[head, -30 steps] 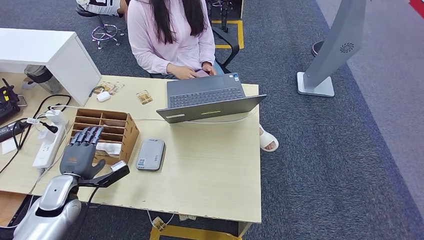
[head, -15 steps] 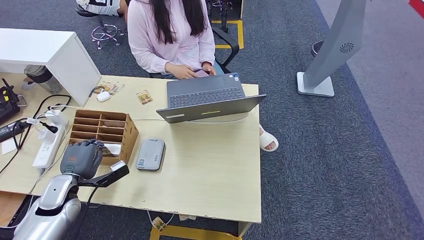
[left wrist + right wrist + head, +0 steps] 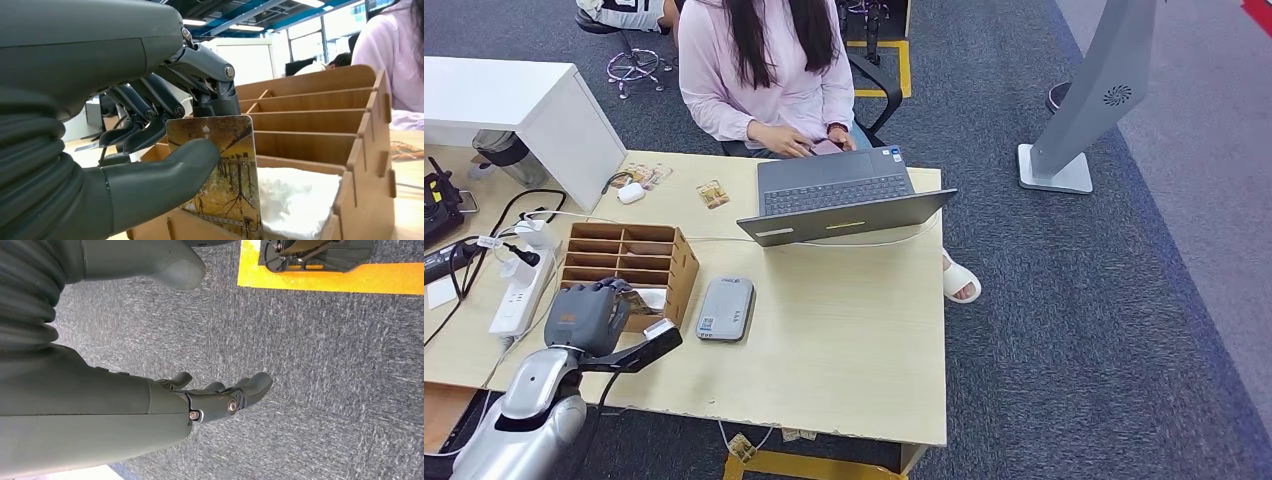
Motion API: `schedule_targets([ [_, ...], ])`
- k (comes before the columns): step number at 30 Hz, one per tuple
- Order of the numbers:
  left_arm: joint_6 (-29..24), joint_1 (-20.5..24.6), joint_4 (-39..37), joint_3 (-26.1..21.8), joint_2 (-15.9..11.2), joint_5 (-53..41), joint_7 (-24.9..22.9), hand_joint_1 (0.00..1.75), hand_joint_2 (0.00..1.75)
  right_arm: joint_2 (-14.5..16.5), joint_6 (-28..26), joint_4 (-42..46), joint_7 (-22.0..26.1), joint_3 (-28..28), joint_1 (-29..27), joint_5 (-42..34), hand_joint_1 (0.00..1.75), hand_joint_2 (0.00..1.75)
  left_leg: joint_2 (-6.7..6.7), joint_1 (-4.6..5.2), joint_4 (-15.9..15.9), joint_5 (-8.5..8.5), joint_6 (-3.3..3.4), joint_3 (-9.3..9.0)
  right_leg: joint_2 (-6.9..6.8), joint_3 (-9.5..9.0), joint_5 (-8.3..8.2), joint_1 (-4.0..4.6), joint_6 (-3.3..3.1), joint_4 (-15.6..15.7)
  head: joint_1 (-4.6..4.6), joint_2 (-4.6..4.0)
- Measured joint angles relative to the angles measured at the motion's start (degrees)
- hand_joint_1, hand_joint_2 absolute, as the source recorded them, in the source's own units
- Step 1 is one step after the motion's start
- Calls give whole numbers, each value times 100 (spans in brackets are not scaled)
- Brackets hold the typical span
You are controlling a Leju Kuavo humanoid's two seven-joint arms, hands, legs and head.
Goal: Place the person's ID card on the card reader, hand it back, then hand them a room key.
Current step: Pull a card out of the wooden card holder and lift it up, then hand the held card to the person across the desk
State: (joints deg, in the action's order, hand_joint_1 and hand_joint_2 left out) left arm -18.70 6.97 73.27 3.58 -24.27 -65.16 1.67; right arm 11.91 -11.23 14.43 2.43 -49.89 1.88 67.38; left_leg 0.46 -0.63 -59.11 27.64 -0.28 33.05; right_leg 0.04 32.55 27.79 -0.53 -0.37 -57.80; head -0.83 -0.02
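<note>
My left hand (image 3: 586,316) is at the near end of the wooden slotted card box (image 3: 667,262), fingers curled. In the left wrist view the thumb (image 3: 165,175) and fingers (image 3: 150,105) pinch a room key card (image 3: 225,175) printed with a yellow tree scene, standing upright in the box's (image 3: 320,100) front slot, beside white padding (image 3: 295,200). The grey card reader (image 3: 725,308) lies on the table (image 3: 844,340) just right of the box. The person (image 3: 764,70) sits across the table, hands at the laptop (image 3: 839,195). My right hand (image 3: 220,395) hangs over the carpet, fingers loosely apart, holding nothing.
A power strip (image 3: 519,290) with cables lies left of the box. A white cabinet (image 3: 534,110) stands at the far left, with small packets (image 3: 712,193) and a white case (image 3: 631,192) near it. A grey stand (image 3: 1084,100) rises on the carpet at right.
My left hand's fingers, stretched out over the box a second ago, have curled in and now pinch the key card. The person's hands shifted slightly at the laptop.
</note>
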Motion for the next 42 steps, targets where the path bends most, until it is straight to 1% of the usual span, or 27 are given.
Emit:
schedule_targets([
  [6, -151, -299, 648, 1, 68, -65, 95, 175, 175, 0, 0, 5, 8, -56, -3, -30, 0, 175, 1, 1, 0, 1, 1, 1, 0, 0, 0, 0, 0, 1, 0, 0],
  [11, -442, -729, 1483, 44, 150, -259, 235, 175, 175, 0, 3, 24, 22, -143, -13, -74, 0, 175, 2, 1, 0, 4, 3, 0, 2, 2, 1, -1, 1, 3, 0, 0],
  [15, -731, -1000, 2080, 186, 210, -409, 287, 175, 175, 0, 9, 48, 51, -205, -21, -76, 0, 175, 1, 1, 0, 4, 3, 0, 1, 2, 1, -1, 1, 3, -1, 0],
  [18, -961, -1059, 2428, 314, 251, -458, 306, 175, 175, 0, 8, 58, 59, -242, -23, -58, 0, 175, -1, 1, 0, 3, 3, -1, -4, 2, 1, 0, 1, 3, -1, 0],
  [20, -1026, -959, 2532, 370, 281, -459, 287, 175, 175, 0, 4, 61, 60, -249, -21, -12, 0, 175, -5, 0, -1, 1, 3, -1, -9, 1, 0, 0, 0, 3, -1, 0],
  [24, -1040, -413, 2493, 433, 364, -400, 190, 175, 175, 0, -7, 62, 67, -250, 5, 114, 0, 175, -14, 0, -1, -9, 0, -2, -19, -1, -7, 0, -1, 2, -1, 0],
  [27, -1026, 244, 2132, 445, 460, -359, 106, 175, 175, 0, -21, 52, 67, -248, 45, 231, 0, 175, -21, -1, -2, -23, 0, 1, -25, 0, -17, 0, 2, 2, -1, 0],
  [32, -1121, 1466, 1050, 446, 602, -606, -60, 175, 175, 0, -50, 4, 26, -208, 155, 391, 0, 175, -21, -1, -2, -35, -3, 3, -25, 3, -33, 1, -1, 1, 1, 0],
  [37, -1309, 2569, -260, 446, 678, -1027, -370, 175, 175, 0, -48, -50, -52, -108, 252, 505, 0, 175, -16, 0, -2, -40, 1, 4, -20, 4, -40, 1, 2, 0, -1, 0],
  [39, -1414, 2946, -792, 446, 689, -1174, -459, 175, 175, 0, -39, -69, -75, -67, 282, 531, 0, 175, -15, 0, -3, -40, 1, 4, -18, 5, -40, 1, 2, 0, -1, 0],
  [42, -1504, 3389, -1511, 446, 696, -1300, -560, 175, 175, 0, -11, -92, -101, -4, 311, 553, 0, 175, -13, 0, -3, -40, 1, 5, -16, 5, -40, 1, 2, 0, -1, 0],
])
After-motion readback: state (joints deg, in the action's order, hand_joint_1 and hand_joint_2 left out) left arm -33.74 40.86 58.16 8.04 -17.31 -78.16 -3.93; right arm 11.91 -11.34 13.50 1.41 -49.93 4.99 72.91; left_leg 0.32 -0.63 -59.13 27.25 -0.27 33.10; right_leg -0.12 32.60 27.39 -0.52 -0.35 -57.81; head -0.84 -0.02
